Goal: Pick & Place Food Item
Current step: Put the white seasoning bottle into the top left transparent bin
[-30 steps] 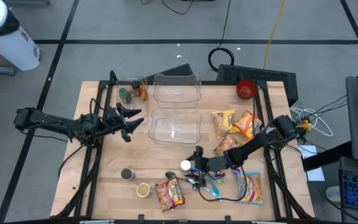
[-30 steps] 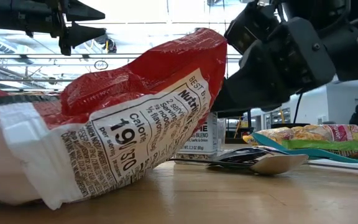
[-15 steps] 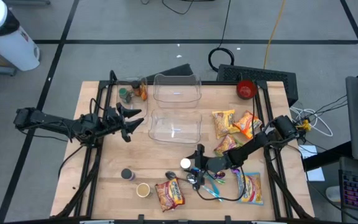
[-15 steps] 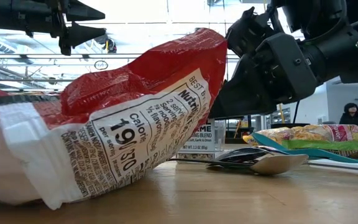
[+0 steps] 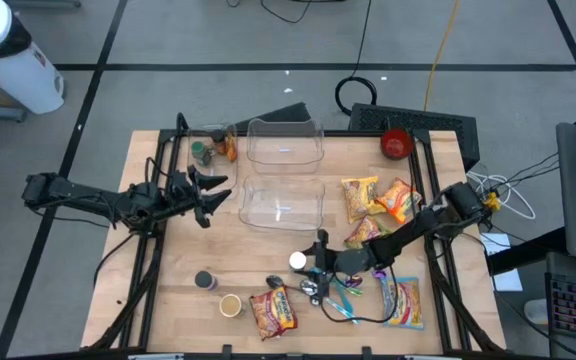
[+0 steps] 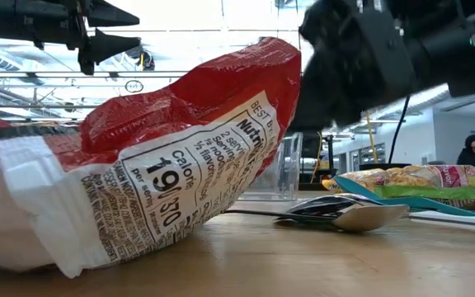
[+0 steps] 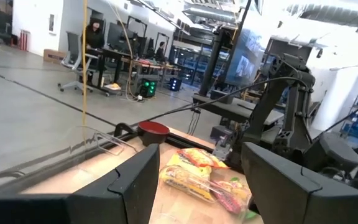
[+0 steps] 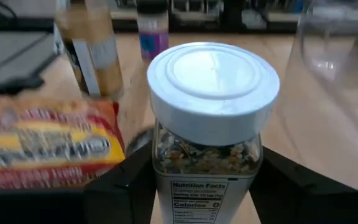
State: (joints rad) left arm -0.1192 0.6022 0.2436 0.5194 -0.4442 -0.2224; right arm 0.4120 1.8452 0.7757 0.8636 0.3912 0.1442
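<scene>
The wooden worktop (image 5: pixel 183 262) is the biggest thing here, and it holds the food and the bins. Two clear plastic bins (image 5: pixel 284 201) sit near the middle toward the back, most likely where picked food should go. Packets of noodles (image 5: pixel 359 197) lie on the right side, and one red noodle packet (image 5: pixel 273 310) lies at the front edge, right against the low camera.

The left arm waits over the left side of the worktop. Its left tool (image 5: pixel 211 194) hangs in the air with its fingers spread and nothing between them.

The right arm reaches low across the front. The right tool (image 5: pixel 313 268) has one finger on each side of a seasoning jar (image 8: pixel 208 127) with a white lid. The jar stands upright between the fingers, just in front of the nearer bin. The fingers look like they are pinching the jar so it can be carried. A spoon (image 6: pixel 336 213) lies flat just beside it.
</scene>
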